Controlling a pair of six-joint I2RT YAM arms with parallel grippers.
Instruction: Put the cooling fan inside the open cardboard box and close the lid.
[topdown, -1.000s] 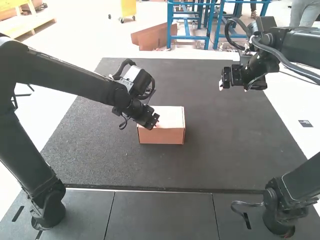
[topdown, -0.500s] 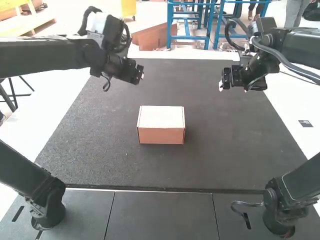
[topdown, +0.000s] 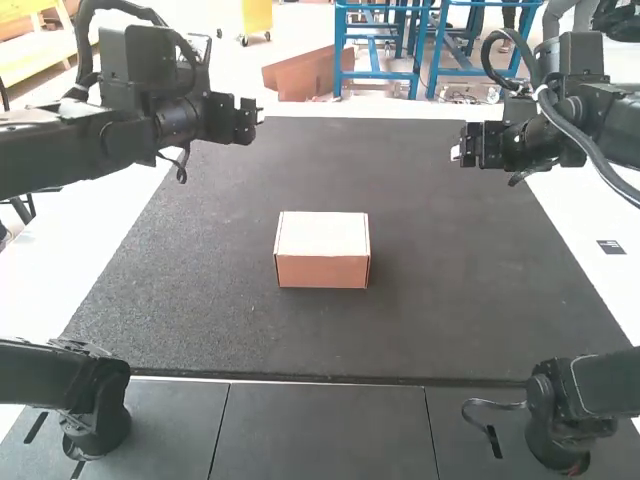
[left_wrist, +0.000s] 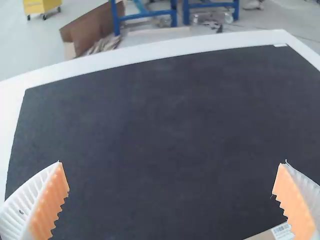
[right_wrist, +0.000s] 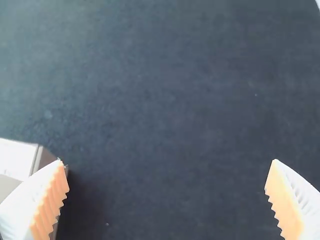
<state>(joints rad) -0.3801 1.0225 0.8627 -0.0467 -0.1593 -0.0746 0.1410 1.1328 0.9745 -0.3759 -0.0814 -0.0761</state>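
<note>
The cardboard box (topdown: 322, 250) sits in the middle of the black mat (topdown: 450, 290) with its lid flat and closed; no fan can be seen. My left gripper (topdown: 250, 118) hangs in the air over the mat's far left corner, well away from the box, open and holding nothing. In the left wrist view the gripper (left_wrist: 167, 207) has its orange pads (left_wrist: 47, 205) wide apart above bare mat. My right gripper (topdown: 463, 150) hovers over the far right of the mat, open and empty. In the right wrist view (right_wrist: 165, 200) a corner of the box (right_wrist: 15, 162) lies beside one finger.
The mat covers most of the table, with a white border (topdown: 60, 250) along its left side and another on the right. The arm bases (topdown: 95, 415) stand at the front corners. Bare mat lies all around the box.
My left gripper has lifted off the box's left end and swung up to the far left. My right gripper has shifted slightly up and to the right. The box has not moved.
</note>
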